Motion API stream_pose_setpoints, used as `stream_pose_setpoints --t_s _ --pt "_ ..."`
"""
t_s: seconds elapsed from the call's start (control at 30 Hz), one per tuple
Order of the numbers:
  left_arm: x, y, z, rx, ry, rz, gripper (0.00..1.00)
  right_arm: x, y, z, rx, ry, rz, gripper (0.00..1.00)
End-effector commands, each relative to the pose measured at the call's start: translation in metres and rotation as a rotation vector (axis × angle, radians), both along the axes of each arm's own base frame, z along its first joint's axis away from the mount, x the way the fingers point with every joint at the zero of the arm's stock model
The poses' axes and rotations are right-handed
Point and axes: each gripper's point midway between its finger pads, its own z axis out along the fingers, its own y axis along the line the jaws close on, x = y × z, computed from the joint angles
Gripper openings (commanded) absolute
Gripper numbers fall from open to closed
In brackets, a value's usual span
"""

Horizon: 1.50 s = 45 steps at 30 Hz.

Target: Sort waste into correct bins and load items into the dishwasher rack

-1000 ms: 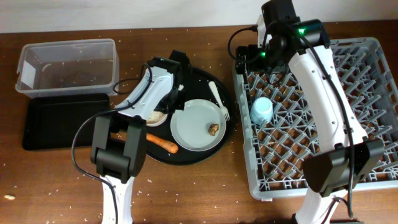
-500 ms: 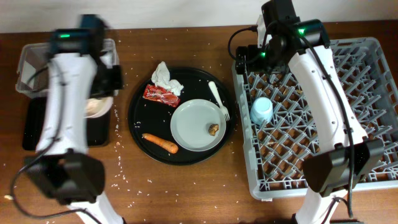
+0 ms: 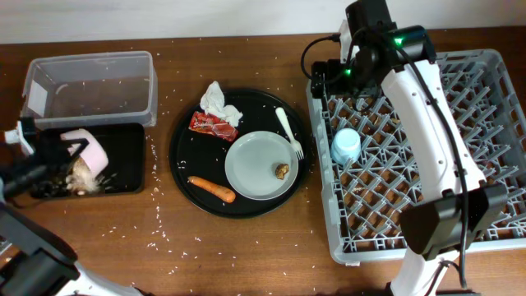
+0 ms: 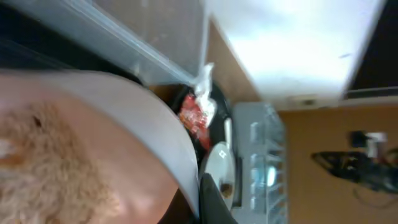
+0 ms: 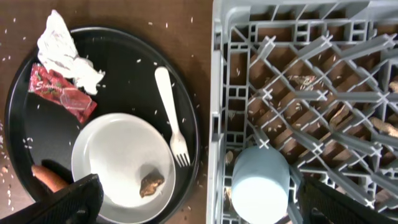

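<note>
Nearest the robot, loose rice (image 3: 168,232) is scattered on the brown desk (image 3: 246,247). On the round black tray (image 3: 185,152), the orange carrot (image 3: 212,189) is laid by the near edge, just beside the pale-grey plate (image 3: 259,164). A small brown scrap (image 3: 283,170) is seen on the plate.

Far to the left, the pink bowl (image 3: 86,150) is held tipped on its side over the shallow black tray (image 3: 123,164). The left pincer (image 3: 64,154) is clamped on the bowl. Rice and brown bits (image 3: 78,177) are seen at the bowl's mouth, over the tray.

To the right, the blue cup (image 3: 346,145) is set mouth down in the grey rack (image 3: 370,205), near its left wall.

Farther back on the round tray, the white fork (image 3: 288,130) is laid beside the plate with its prongs touching the plate's rim. The red wrapper (image 3: 212,125) is found to the left of it, and the white napkin (image 3: 218,100) is crumpled just behind the wrapper, touching it.

The clear tub (image 3: 90,82) is placed right behind the shallow tray.

The right pincer (image 5: 199,202) is held over the rack's far left corner. Its fingers are spread wide apart, and nothing is held between them.
</note>
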Motion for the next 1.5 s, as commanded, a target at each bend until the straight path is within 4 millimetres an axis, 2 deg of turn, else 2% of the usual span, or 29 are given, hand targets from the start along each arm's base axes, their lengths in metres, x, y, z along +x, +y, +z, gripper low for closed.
stream_pose_setpoints --t_s 0.0,0.1,0.17,0.23,0.37,0.43,0.53,0.57,0.6,0.67,0.77,0.83,0.9,0.97,1.0,1.03,1.07,1.17,1.23,1.3,1.37,1.4,1.43,1.47 --pt "0.000 0.006 0.018 -0.146 -0.187 0.034 0.00 -0.002 0.003 0.006 0.006 -0.015 0.014 0.99" --pt "0.005 0.014 0.003 -0.162 -0.199 0.041 0.00 -0.002 0.003 0.006 0.005 -0.013 0.014 0.99" --pt "0.007 0.013 0.017 -0.281 -0.262 0.049 0.00 -0.004 0.003 0.006 0.004 -0.007 0.014 0.99" --pt "0.008 0.015 0.017 -0.405 -0.189 0.078 0.00 -0.005 0.002 0.005 0.002 -0.001 0.014 0.99" --pt "0.009 0.017 0.014 -0.448 -0.128 0.096 0.00 -0.005 0.002 0.005 0.002 0.000 0.014 0.99" --pt "0.006 0.013 0.017 -0.561 -0.044 0.123 0.00 -0.006 0.002 0.005 0.002 0.002 0.014 0.99" --pt "0.006 0.016 0.018 -0.601 -0.009 0.138 0.00 -0.006 0.002 0.005 0.002 0.003 0.014 0.99" --pt "0.008 0.018 0.017 -0.581 -0.023 0.134 0.00 -0.006 0.002 0.005 0.001 0.003 0.014 0.99" --pt "0.012 0.027 0.003 -0.463 -0.020 0.146 0.00 -0.006 0.002 0.005 0.001 0.003 0.014 0.99" --pt "0.011 0.022 0.018 -0.574 -0.035 0.132 0.00 -0.008 0.002 0.004 -0.001 0.011 0.014 0.99" --pt "0.012 0.019 0.022 -0.563 -0.043 0.121 0.00 -0.007 0.002 0.004 0.000 0.009 0.014 0.99" --pt "0.015 0.012 0.036 -0.517 -0.082 0.090 0.00 -0.007 0.002 0.004 0.000 0.009 0.014 0.99" --pt "0.018 0.003 0.064 -0.387 -0.187 0.038 0.00 -0.008 0.002 0.004 0.000 0.010 0.014 0.99" --pt "0.022 0.014 0.046 -0.235 -0.093 0.109 0.00 -0.008 0.002 0.004 -0.001 0.010 0.014 0.99" --pt "0.018 0.008 0.058 -0.357 -0.084 0.098 0.00 -0.008 0.001 0.004 -0.001 0.010 0.014 0.99" --pt "0.015 -0.004 0.080 -0.464 -0.127 0.044 0.00 -0.008 0.002 0.004 -0.001 0.010 0.014 0.99" --pt "0.017 -0.020 0.096 -0.359 -0.203 -0.011 0.00 -0.007 0.002 0.004 0.000 0.007 0.014 0.99" --pt "0.034 -0.072 0.108 -0.022 -0.164 -0.055 0.00 -0.006 0.002 0.005 0.001 0.003 0.014 0.99" --pt "0.050 -0.115 0.110 0.270 -0.149 -0.069 0.00 -0.007 0.002 0.004 0.000 0.007 0.014 0.99" --pt "0.066 -0.161 0.098 0.509 -0.139 -0.102 0.00 -0.007 0.002 0.004 0.000 0.007 0.014 0.99" --pt "0.073 -0.210 0.072 0.723 -0.130 -0.207 0.00 -0.007 0.002 0.004 0.001 0.006 0.014 0.99" --pt "0.073 -0.233 0.054 0.824 -0.126 -0.273 0.00 -0.007 0.002 0.004 0.002 0.006 0.014 0.99" --pt "0.074 -0.246 0.039 0.885 -0.102 -0.302 0.00 -0.007 0.003 0.004 0.006 0.007 0.017 0.99" --pt "0.072 -0.265 0.010 0.979 -0.044 -0.346 0.00 -0.008 0.008 0.005 0.033 0.013 0.029 0.99"
